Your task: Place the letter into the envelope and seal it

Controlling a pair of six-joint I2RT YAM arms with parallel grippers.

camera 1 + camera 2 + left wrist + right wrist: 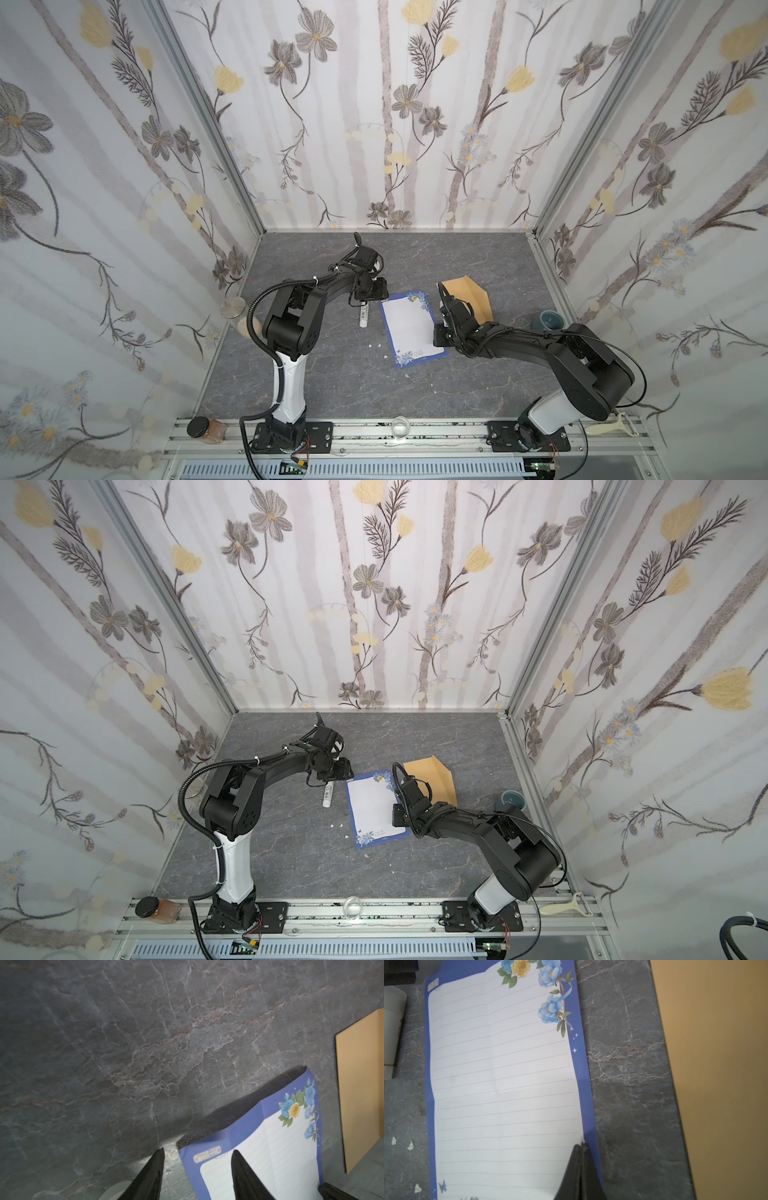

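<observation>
The letter (411, 328) (374, 808) lies flat and printed side up in the middle of the table, with its flower corner at the far end. The tan envelope (469, 297) (434, 779) lies just to its right, apart from it. My left gripper (198, 1151) is open above the letter's far left corner (207, 1159), with one finger over the paper and the other over bare table. My right gripper (581, 1145) is shut, and its joined tips rest on the letter's right edge (583, 1105). In both top views the arms hide both grippers' fingertips.
A white glue stick (364, 318) (328, 796) lies left of the letter, below the left wrist. Small white scraps (374, 345) dot the table. A teal cup (548, 321) stands at the right wall. On the front rail are a jar (203, 428), a glass (401, 428) and a peeler (615, 428).
</observation>
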